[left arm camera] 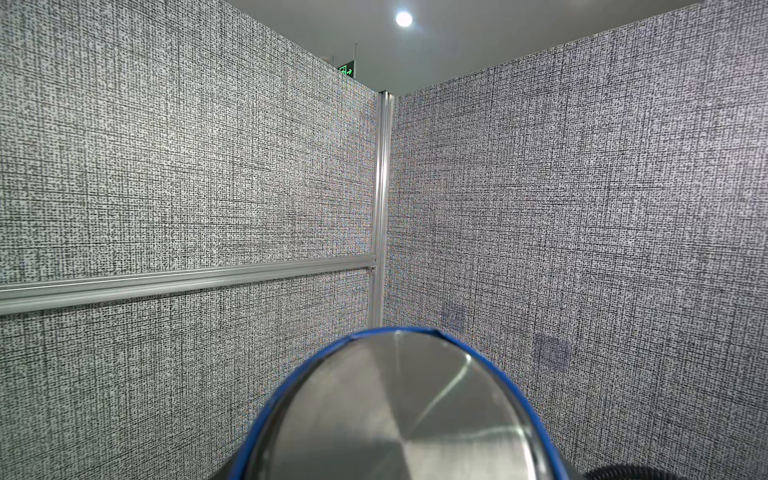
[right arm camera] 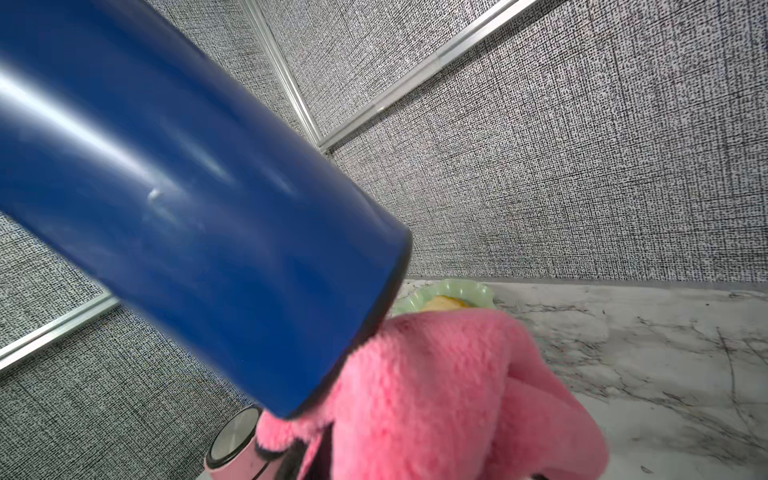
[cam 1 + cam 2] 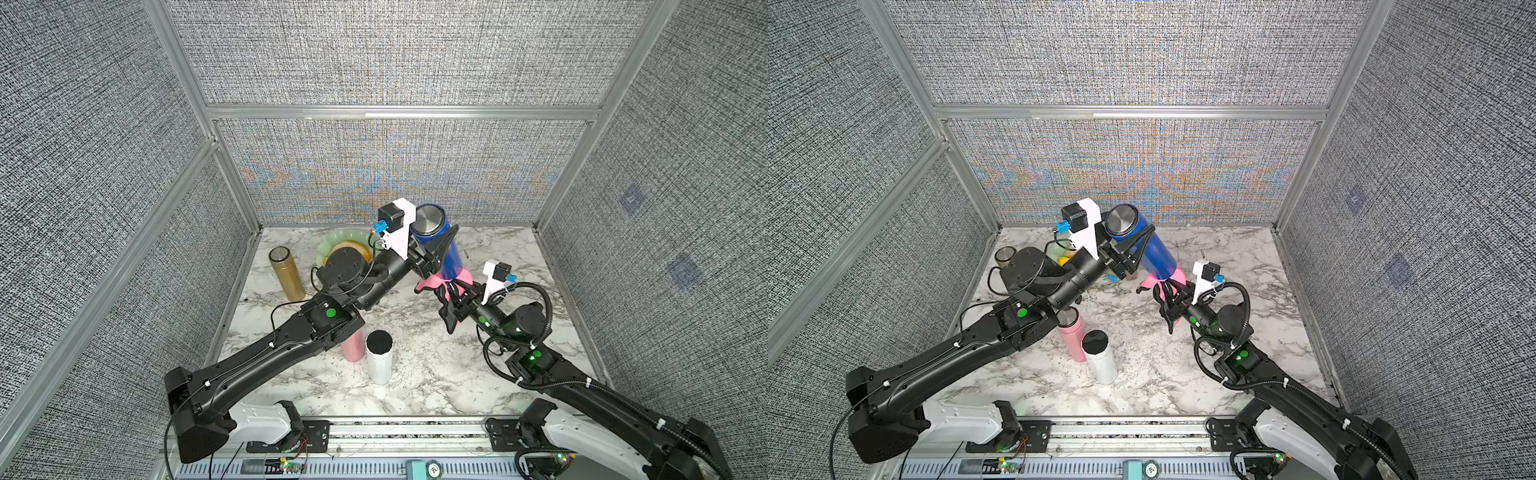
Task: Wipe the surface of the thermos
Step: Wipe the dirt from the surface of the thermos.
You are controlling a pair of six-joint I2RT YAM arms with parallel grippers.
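The blue thermos (image 3: 451,253) (image 3: 1156,251) hangs tilted above the marble table, its steel end (image 1: 395,415) uppermost. My left gripper (image 3: 432,253) (image 3: 1133,253) is shut on its upper body, black fingers on both sides. A fluffy pink cloth (image 3: 432,283) (image 3: 1148,281) (image 2: 436,395) is bunched against the thermos's lower end (image 2: 166,187). My right gripper (image 3: 446,291) (image 3: 1167,291) is shut on that cloth just below the thermos. In the right wrist view the cloth hides the fingers.
A gold thermos (image 3: 286,274) stands at the left by the wall, beside a green bowl (image 3: 340,241) (image 2: 449,293). A pink thermos (image 3: 353,347) (image 2: 237,444) and a white bottle (image 3: 379,357) stand under the left forearm. Fabric walls enclose three sides.
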